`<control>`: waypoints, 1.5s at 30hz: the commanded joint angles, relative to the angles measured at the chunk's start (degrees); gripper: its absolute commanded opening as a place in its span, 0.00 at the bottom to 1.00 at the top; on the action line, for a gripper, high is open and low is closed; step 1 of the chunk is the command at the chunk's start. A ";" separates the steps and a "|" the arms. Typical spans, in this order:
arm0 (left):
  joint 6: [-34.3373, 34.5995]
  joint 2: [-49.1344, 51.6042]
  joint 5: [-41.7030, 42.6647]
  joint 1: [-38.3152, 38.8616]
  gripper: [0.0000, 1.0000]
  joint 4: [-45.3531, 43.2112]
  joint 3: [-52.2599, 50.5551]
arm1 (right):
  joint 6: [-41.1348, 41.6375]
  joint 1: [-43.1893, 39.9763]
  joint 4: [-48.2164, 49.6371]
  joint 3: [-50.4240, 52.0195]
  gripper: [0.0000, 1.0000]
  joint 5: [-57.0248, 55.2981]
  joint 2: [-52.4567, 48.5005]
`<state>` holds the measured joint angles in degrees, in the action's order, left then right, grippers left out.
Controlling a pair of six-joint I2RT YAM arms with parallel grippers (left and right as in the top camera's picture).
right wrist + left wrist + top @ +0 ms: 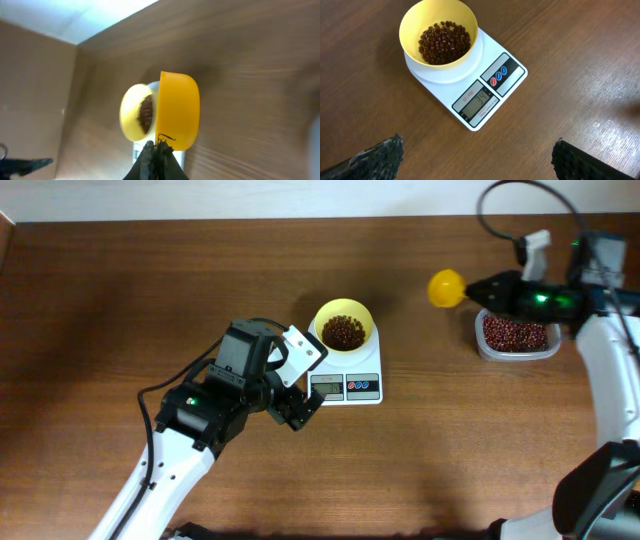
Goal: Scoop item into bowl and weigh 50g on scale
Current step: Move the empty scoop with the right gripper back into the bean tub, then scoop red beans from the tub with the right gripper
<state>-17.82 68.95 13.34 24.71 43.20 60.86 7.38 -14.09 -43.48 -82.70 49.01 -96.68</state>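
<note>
The pale yellow bowl [343, 313] stands on the white scale [350, 387] and holds a heap of dark reddish-brown beans [344, 332]. In the left wrist view the bowl [410, 25], its beans [444, 42] and the scale [510, 75] lie ahead, with the display lit. My left gripper [303, 406] hovers just left of the scale's front edge, open and empty [477, 157]. My right gripper [472, 289] is shut on the handle of a bright yellow scoop [446, 288], held in the air right of the bowl. The right wrist view shows the scoop [179, 110] on its side, the bowl [132, 112] behind it.
A clear plastic container [516, 336] of the same beans sits at the right, under the right arm. The left arm crosses the table's lower left. A pale wall edge runs along the back of the table.
</note>
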 commanded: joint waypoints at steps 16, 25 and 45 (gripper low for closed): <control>0.17 -0.39 0.83 -0.26 0.99 -0.07 -0.02 | -20.46 -8.07 -3.69 -0.22 0.04 -40.65 -1.16; 0.17 -0.39 0.83 -0.26 0.99 -0.07 -0.02 | -20.46 -8.00 -3.67 2.80 0.04 -37.00 -4.22; 0.17 -0.39 0.83 -0.26 0.99 -0.07 -0.02 | -15.47 -6.97 -3.82 2.89 0.04 -25.38 -10.88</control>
<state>-17.82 68.95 13.34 24.71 43.22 60.86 -9.98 -19.44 -47.53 -80.44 19.64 -106.78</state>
